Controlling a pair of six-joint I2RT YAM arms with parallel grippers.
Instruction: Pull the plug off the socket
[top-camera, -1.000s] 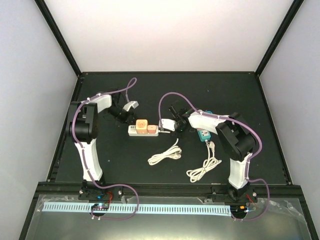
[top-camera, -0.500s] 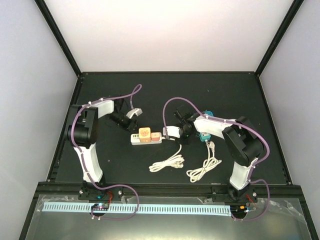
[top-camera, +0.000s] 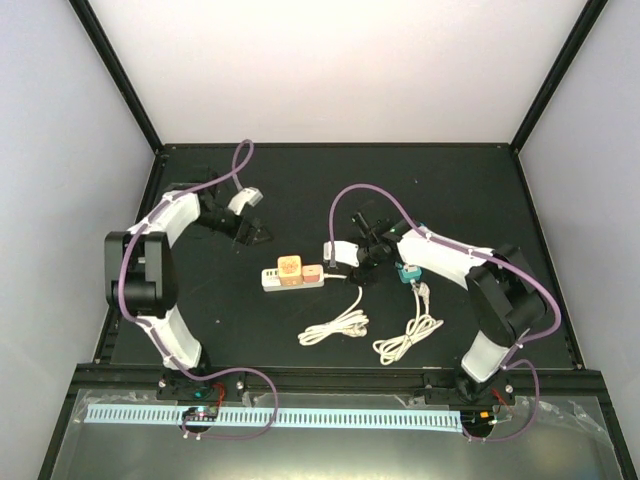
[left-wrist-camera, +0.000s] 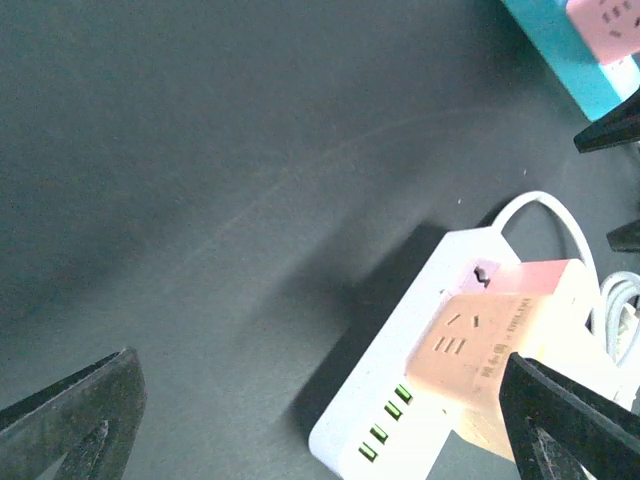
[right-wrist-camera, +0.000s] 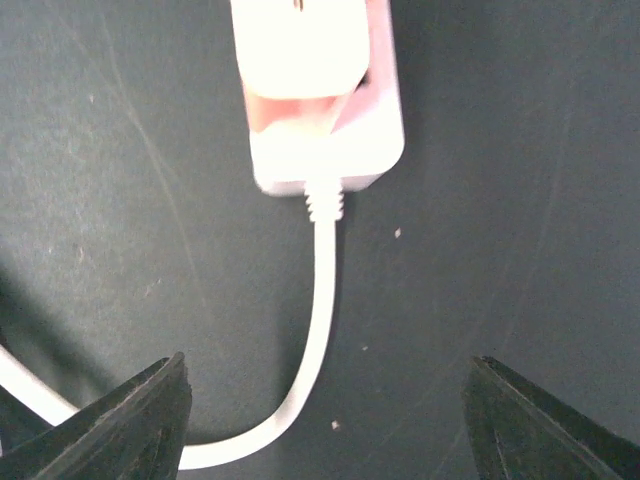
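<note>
Two plugs (top-camera: 289, 267) in one white socket (top-camera: 270, 282)

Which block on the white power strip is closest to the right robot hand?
The pink cube plug, at the cord end of the strip; the orange one sits farther left.

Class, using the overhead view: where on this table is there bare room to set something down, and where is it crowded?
Free: the table along its back edge, and the near-left patch between left arm and power strip. Crowded: centre to near right, with that strip, teal socket and two coiled white cables.
</note>
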